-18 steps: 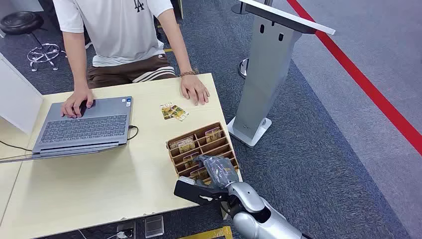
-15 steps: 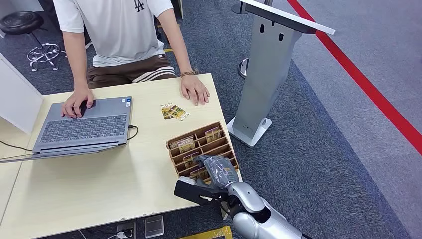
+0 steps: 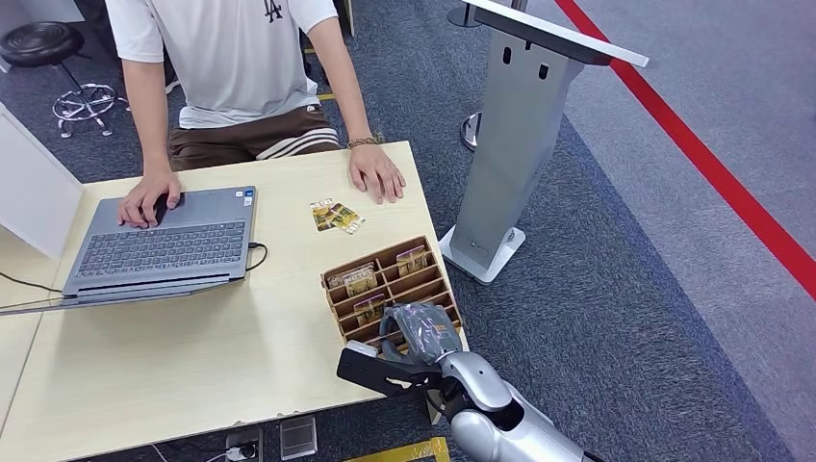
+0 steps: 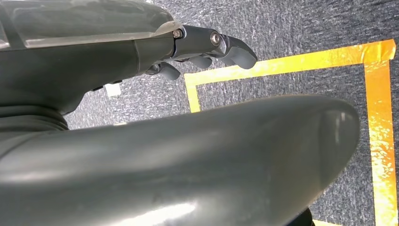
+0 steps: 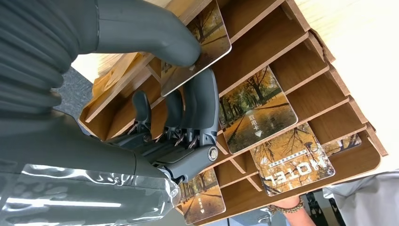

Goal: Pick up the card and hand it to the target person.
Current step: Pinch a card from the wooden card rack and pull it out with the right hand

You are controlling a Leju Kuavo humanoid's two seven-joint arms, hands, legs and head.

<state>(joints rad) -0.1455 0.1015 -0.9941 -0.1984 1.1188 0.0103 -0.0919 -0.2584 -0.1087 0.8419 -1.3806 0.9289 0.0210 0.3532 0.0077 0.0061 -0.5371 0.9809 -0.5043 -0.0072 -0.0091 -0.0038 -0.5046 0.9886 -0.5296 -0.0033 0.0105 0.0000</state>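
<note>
We are at the picking step. Our right hand [image 5: 155, 94] reaches into the slotted brown wooden card rack [image 3: 390, 288] that sits on the pale wooden table [image 3: 192, 356], at the rack's end farthest from the seated person in the white T-shirt [image 3: 226, 67]. In the right wrist view the thick grey thumb lies on the printed face of a glossy autumn-tree hotel card [image 5: 200, 44] and the dark fingers [image 5: 200, 108] curl behind it, so we judge the card pinched but not yet lifted free of its slot. More cards of the same print stand in the rack's other slots, and two lie loose on the table between the rack and the person's resting hand [image 3: 377, 173]. Our left hand [image 4: 207, 47] hangs over grey carpet with yellow tape, fingers extended and holding nothing.

Next we would draw the card up out of its slot without tipping the rack, then carry it beyond the rack toward that person's hand
</note>
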